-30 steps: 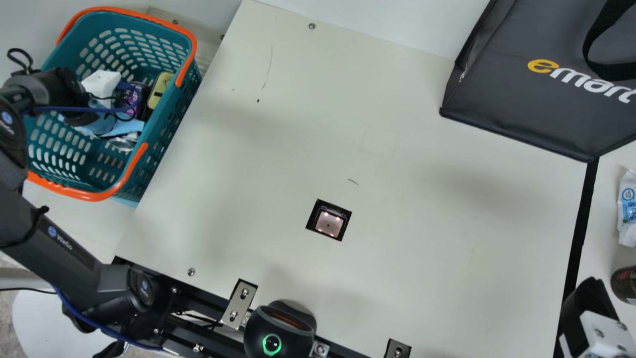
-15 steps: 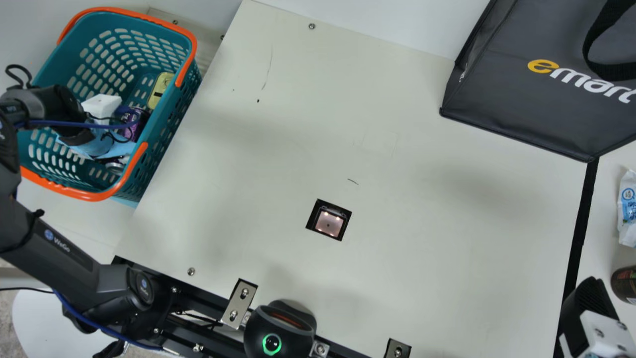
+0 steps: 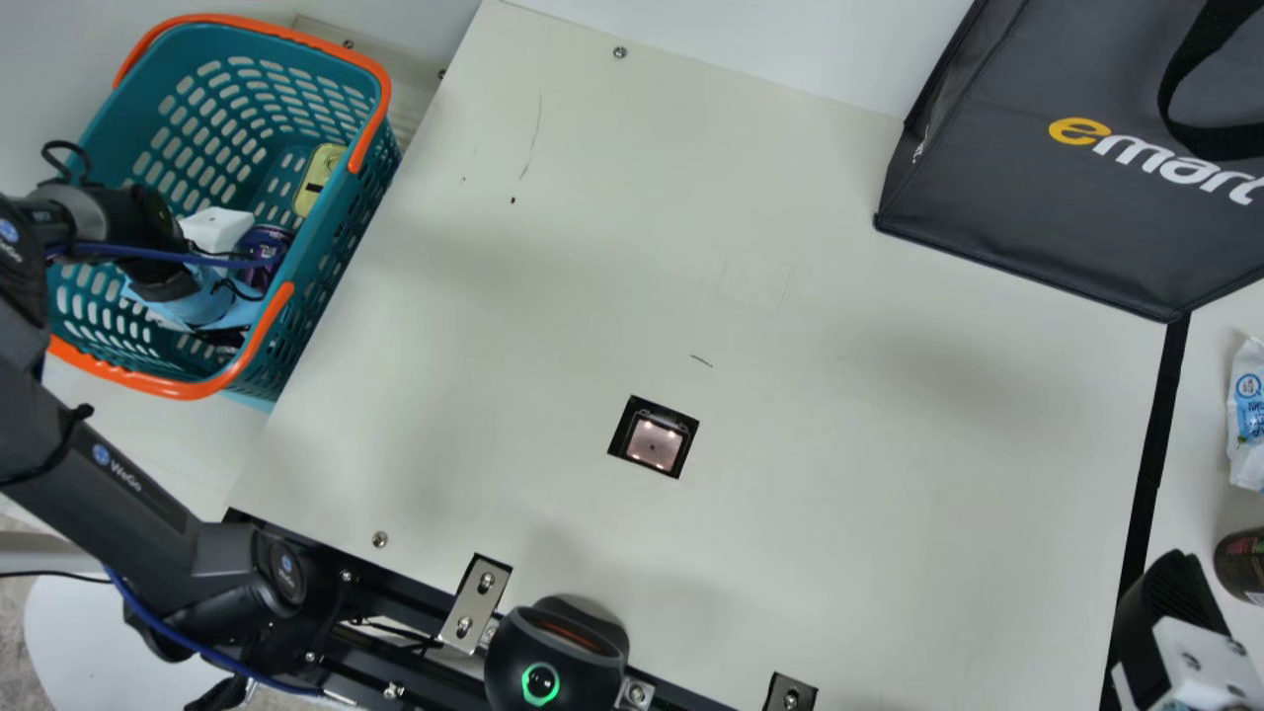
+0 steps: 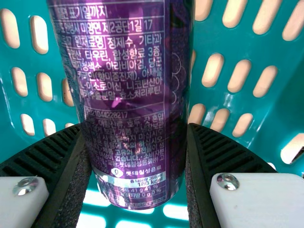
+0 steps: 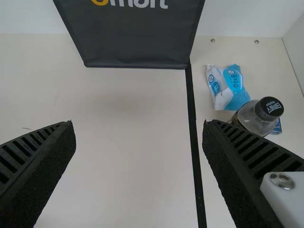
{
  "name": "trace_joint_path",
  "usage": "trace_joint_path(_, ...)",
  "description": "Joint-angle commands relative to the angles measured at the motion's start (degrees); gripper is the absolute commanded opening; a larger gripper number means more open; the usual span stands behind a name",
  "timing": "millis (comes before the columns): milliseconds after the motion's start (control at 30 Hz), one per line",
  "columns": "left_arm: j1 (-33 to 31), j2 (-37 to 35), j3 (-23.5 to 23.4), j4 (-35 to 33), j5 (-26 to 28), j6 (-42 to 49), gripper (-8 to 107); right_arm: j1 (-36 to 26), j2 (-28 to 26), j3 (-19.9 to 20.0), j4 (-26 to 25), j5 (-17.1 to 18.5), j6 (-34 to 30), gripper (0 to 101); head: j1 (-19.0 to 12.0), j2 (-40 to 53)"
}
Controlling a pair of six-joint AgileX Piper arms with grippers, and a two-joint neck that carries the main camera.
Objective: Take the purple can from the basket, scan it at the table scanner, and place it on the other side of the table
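1. Purple can (image 3: 265,249): inside the basket (image 3: 326,281) at the far left, gripped by the left gripper (image 3: 217,229); its two ribbed fingers (image 4: 71,164) press on opposite sides.
2. In that basket, a yellow item (image 3: 318,180) lies on the far side of the can, apart from it.
3. The scanner (image 3: 654,442) sits in the table (image 3: 839,425), right of the basket and nearer.
4. The bag (image 3: 1066,197) stands far right.
5. At the right, a packet (image 5: 228,87) lies beside a bottle (image 5: 257,115).
6. The right gripper (image 3: 1175,597), near right, has its fingers wide apart, holding nothing.
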Motion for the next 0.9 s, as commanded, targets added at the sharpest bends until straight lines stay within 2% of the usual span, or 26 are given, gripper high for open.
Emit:
trace_joint_path(0, -0.14, 0.4, -0.62, 0.29, 0.29, -0.39, 42, 0.0, 0.0, 0.0, 0.0, 0.0, 0.0, 95, -1.48, 0.23)
trace_joint_path(467, -0.8, 3.02, -6.95, -0.1, 4.93, -2.25, 89, 0.0, 0.0, 0.0, 0.0, 0.0, 0.0, 95, -1.48, 0.23)
trace_joint_path(867, -1.78, 4.31, -11.56, -3.22, 7.08, -1.81, 90, 0.0, 0.0, 0.0, 0.0, 0.0, 0.0, 95, -1.48, 0.23)
